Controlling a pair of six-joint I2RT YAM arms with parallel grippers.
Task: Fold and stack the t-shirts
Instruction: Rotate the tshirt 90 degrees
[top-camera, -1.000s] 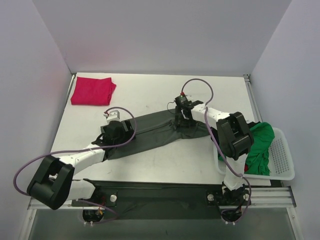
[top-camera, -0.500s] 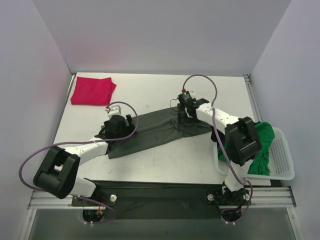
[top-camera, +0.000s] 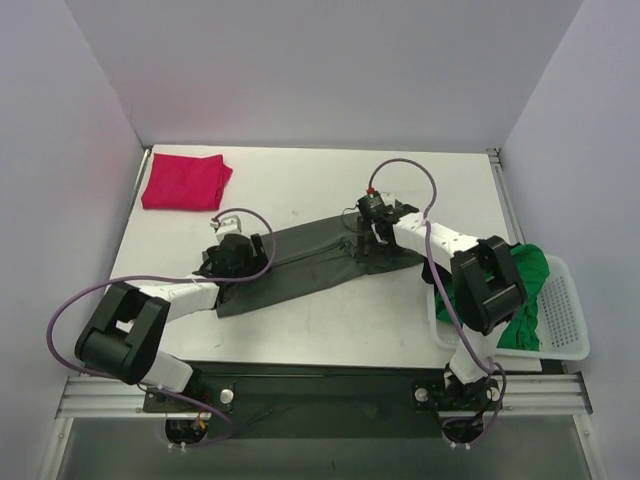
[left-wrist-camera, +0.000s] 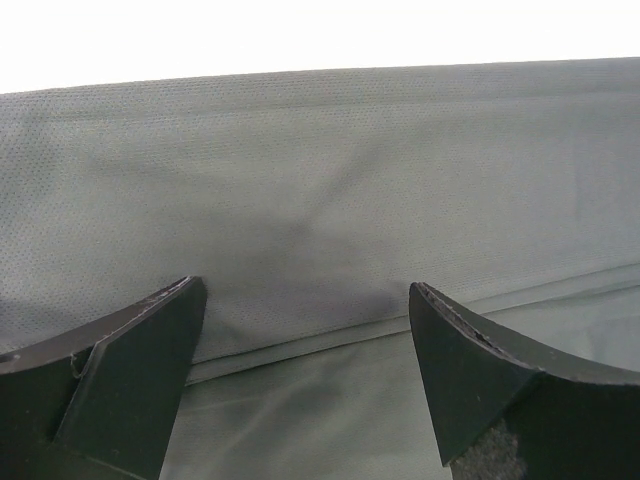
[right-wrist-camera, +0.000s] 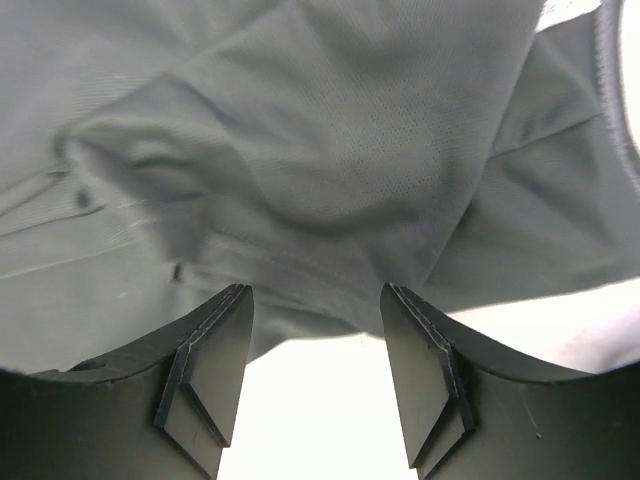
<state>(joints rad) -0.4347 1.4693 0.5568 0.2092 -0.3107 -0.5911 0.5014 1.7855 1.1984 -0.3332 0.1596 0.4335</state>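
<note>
Your left arm (top-camera: 170, 295) reaches low across the counter (top-camera: 300, 190). Its left tool (left-wrist-camera: 302, 288) is spread wide over the dark grey-green t-shirt (top-camera: 300, 262), with nothing between the jaws. Your right arm (top-camera: 440, 240) bends in from the right. The right tool (right-wrist-camera: 312, 290) is partly parted at that shirt's rumpled right end and grips nothing. The shirt lies mid-counter as a long, slanted, creased band.

Count: three shirts in view.
- The dark grey-green one.
- A folded magenta-red t-shirt (top-camera: 185, 182) at the far left corner.
- A bright green t-shirt (top-camera: 525, 270) heaped in the one white basket (top-camera: 575, 340) at the right edge.
</note>
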